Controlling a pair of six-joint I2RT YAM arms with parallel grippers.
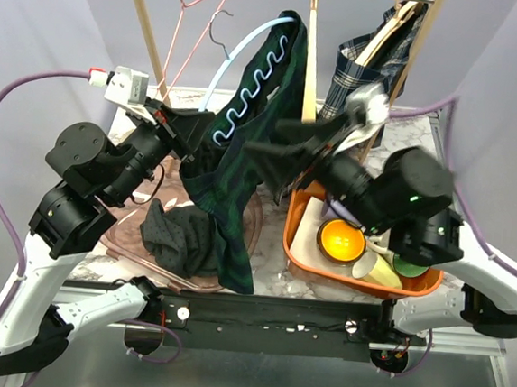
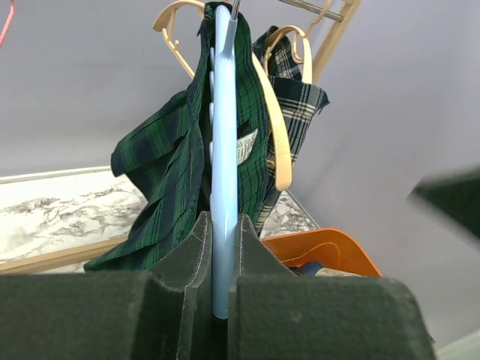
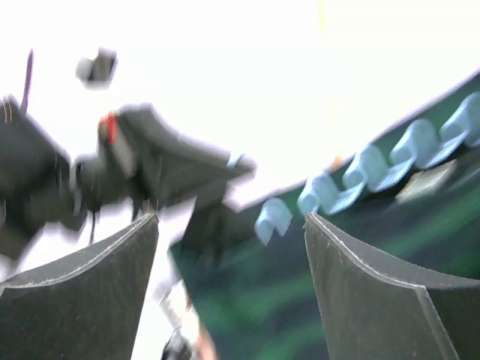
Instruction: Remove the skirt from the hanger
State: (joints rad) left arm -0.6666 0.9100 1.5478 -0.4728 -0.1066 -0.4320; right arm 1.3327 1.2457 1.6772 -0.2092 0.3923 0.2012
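Observation:
A dark green plaid skirt (image 1: 226, 200) drapes over a light blue hanger (image 1: 230, 57) with a wavy bar, held off the rack rail. My left gripper (image 1: 187, 135) is shut on the hanger's lower left end; in the left wrist view the blue bar (image 2: 223, 172) runs up from between the fingers (image 2: 259, 255), with the skirt (image 2: 165, 172) wrapped around it. My right gripper (image 1: 274, 165) stands open just right of the skirt. In the blurred right wrist view the skirt (image 3: 300, 300) and the hanger's wavy edge (image 3: 360, 176) lie beyond the spread gripper (image 3: 232, 232).
An orange basket (image 1: 295, 242) with a yellow bowl (image 1: 341, 241) and cups sits at the right. A second plaid garment (image 1: 379, 55) hangs on a wooden hanger, and a pink wire hanger (image 1: 192, 16) hangs at the left. A dark grey cloth (image 1: 175, 233) lies on the table.

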